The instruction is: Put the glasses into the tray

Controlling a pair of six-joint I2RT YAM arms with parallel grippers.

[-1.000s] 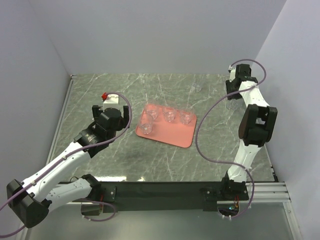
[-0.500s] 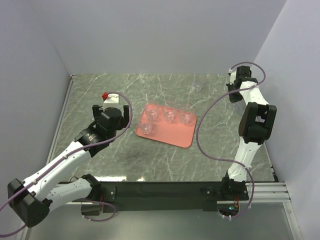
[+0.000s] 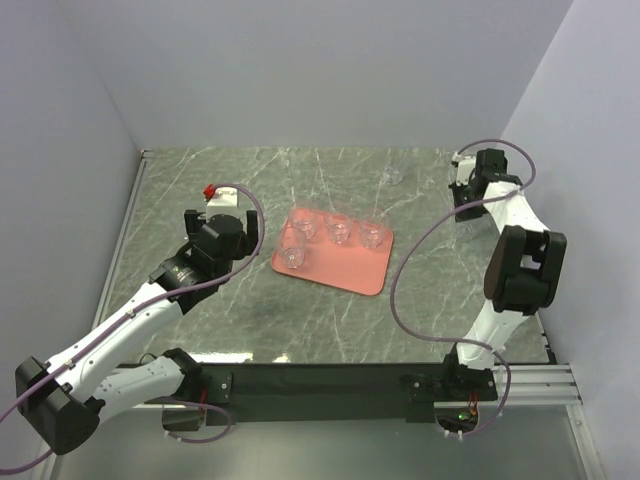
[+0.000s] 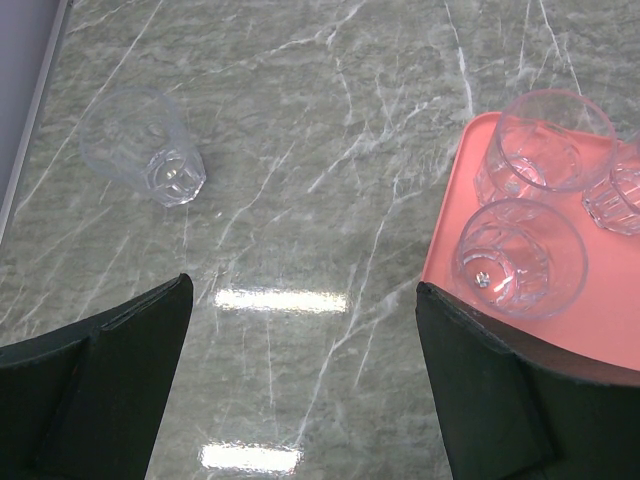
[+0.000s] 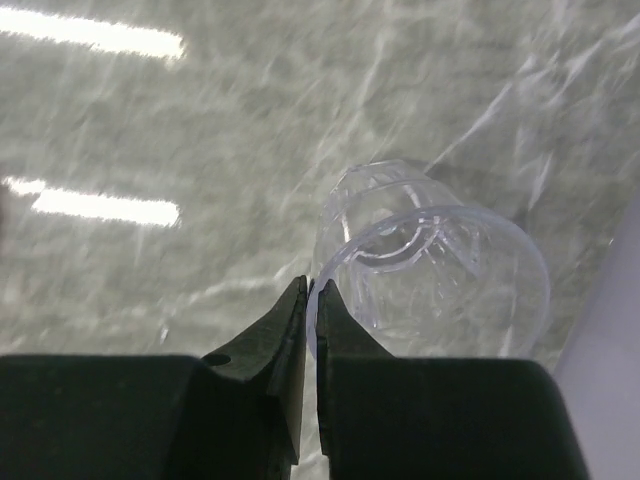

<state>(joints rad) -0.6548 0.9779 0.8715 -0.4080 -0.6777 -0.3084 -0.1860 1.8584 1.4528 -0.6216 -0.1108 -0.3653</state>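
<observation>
Clear small round glass (image 5: 430, 265) is pinched at its rim by the right hand (image 5: 312, 292); the left hand (image 4: 302, 290) is spread wide, holding nothing.

Clear glasses (image 4: 520, 262), glossy marble tbl (image 4: 300, 150)

A flat salmon-pink tray (image 3: 345, 268) with rounded corners and a low rim is laid near the middle of the desk (image 3: 300, 320). Four small clear glasses (image 3: 340, 232) are stood upright in it, three in a row along the far edge and one (image 3: 293, 257) at the near left corner. Another glass (image 3: 393, 176) is seen on the bare desk at its far side, well apart from the tray. One (image 4: 140, 145) is seen left of the tray. One (image 5: 430, 270) is pinched at its rim by the right tool (image 5: 310, 300).
</observation>
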